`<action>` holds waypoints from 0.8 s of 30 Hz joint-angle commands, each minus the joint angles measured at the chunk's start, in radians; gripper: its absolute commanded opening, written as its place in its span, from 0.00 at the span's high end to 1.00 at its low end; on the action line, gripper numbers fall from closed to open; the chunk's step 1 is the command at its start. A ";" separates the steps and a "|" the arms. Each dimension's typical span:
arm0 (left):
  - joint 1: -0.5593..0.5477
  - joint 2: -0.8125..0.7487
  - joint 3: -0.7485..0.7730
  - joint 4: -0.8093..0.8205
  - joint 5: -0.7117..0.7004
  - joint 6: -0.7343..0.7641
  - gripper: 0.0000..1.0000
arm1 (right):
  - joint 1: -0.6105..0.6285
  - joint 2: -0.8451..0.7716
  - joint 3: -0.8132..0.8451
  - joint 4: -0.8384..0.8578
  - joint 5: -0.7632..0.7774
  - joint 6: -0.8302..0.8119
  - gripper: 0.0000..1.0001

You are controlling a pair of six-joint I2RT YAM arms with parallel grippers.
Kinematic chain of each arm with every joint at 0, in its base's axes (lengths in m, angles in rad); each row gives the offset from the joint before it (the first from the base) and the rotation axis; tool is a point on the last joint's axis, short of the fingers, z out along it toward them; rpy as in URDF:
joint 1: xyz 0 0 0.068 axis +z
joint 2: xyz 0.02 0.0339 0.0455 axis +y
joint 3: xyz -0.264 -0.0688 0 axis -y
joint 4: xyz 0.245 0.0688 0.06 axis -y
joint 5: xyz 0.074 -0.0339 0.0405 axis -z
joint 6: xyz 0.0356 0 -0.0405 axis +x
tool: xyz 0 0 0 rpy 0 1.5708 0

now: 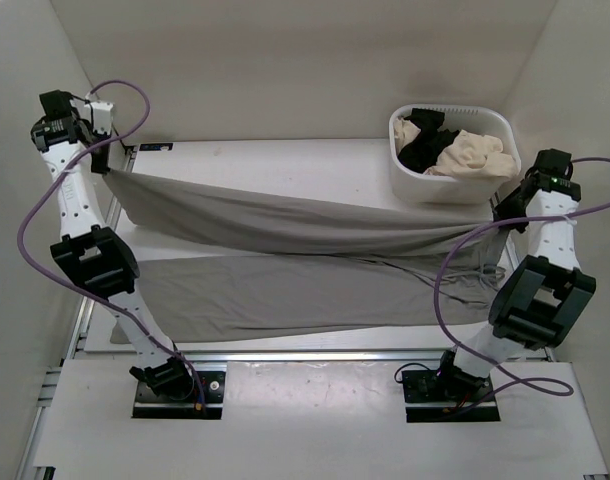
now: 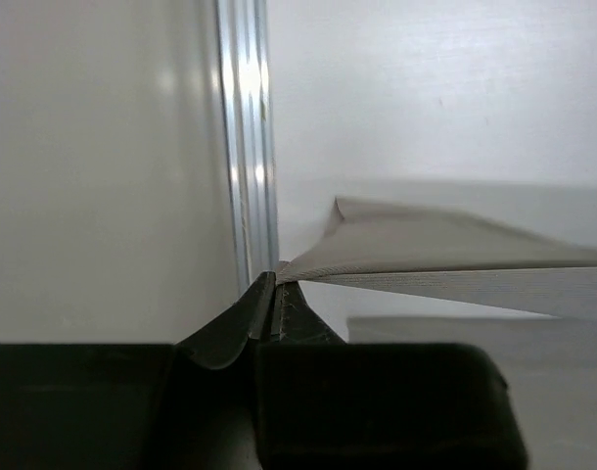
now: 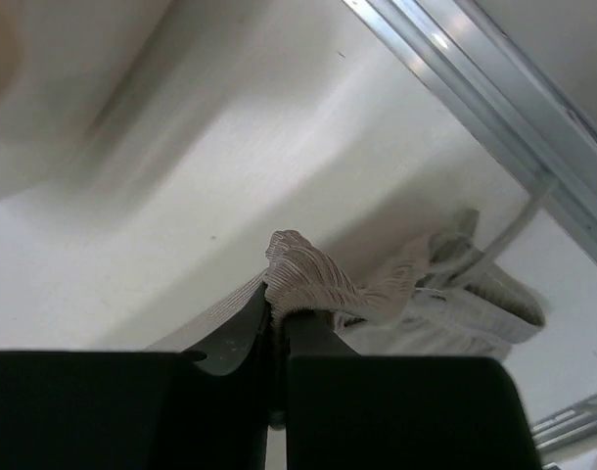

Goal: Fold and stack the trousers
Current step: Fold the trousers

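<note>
Jaws both pressed tight: left jaws pinching grey trousers (image 1: 285, 225) edge at 10 o'clock, right jaws pinching bunched end at 3 o'clock; cloth stretched between, lower half on surface (image 1: 285, 160).

Trousers (image 1: 285, 290) grey (finely ribbed); basket (image 1: 413, 182) white; clothes (image 1: 473, 156) black, cream; 2 cables (image 1: 436, 285) purple.

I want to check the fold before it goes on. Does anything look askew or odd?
The lifted edge of the trousers runs slanted: the left gripper holds its end farther back than the right gripper. At the right end the cloth is bunched and a drawstring trails loose.
</note>
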 commanded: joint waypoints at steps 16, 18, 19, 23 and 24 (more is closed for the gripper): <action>0.233 -0.353 -0.472 -0.171 -0.149 0.227 0.86 | -0.040 -0.246 -0.174 -0.078 -0.136 0.073 1.00; 0.262 -0.440 -0.611 -0.171 -0.184 0.267 0.86 | -0.040 -0.266 -0.240 -0.087 -0.168 0.090 1.00; 0.274 -0.465 -0.677 -0.171 -0.212 0.296 0.86 | -0.040 -0.278 -0.274 -0.087 -0.182 0.100 1.00; 0.325 -0.565 -0.978 -0.162 -0.186 0.347 0.86 | -0.040 -0.228 -0.377 -0.043 -0.196 0.066 1.00; 0.336 -0.565 -1.014 -0.162 -0.186 0.347 0.86 | -0.040 -0.201 -0.366 -0.043 -0.212 0.054 1.00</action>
